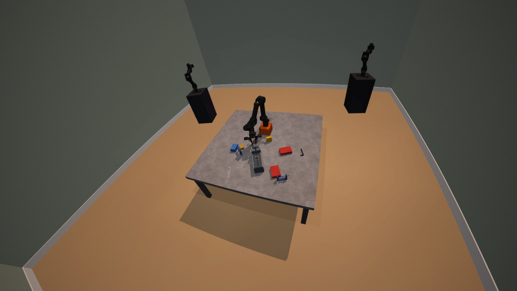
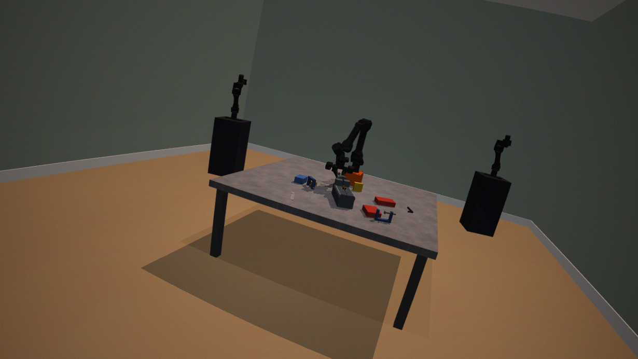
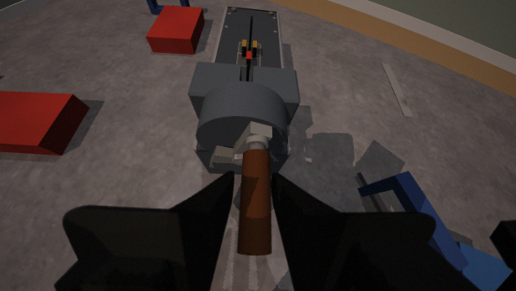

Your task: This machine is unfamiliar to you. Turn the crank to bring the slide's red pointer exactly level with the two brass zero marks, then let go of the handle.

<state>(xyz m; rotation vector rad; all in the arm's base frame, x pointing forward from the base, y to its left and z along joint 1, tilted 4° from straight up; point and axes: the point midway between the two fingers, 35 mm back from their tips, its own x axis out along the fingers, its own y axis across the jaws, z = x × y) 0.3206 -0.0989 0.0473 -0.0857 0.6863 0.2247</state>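
Observation:
The grey machine [image 1: 258,165] [image 2: 345,201] [image 3: 244,98] stands on the table with its crank side toward the arm. Its brown crank handle [image 3: 255,210] points toward the wrist camera. My gripper [image 1: 254,143] [image 3: 253,177] is partly open, with one finger on each side of the handle. In the wrist view a narrow gap shows at the left finger and almost none at the right. The red pointer [image 3: 249,55] sits in the slot, slightly to the crank side of the tops of the two brass marks, left [image 3: 244,42] and right [image 3: 255,43]. The fingers' contact with the handle is unclear.
Two red blocks [image 1: 285,150] [image 1: 275,171] lie on one side of the machine. A blue clamp [image 1: 239,150] [image 3: 435,218] and a blue block [image 1: 234,147] lie on the other. A second clamp [image 1: 281,178], a yellow block [image 1: 268,138] and a black angled tool [image 1: 302,152] are also on the table.

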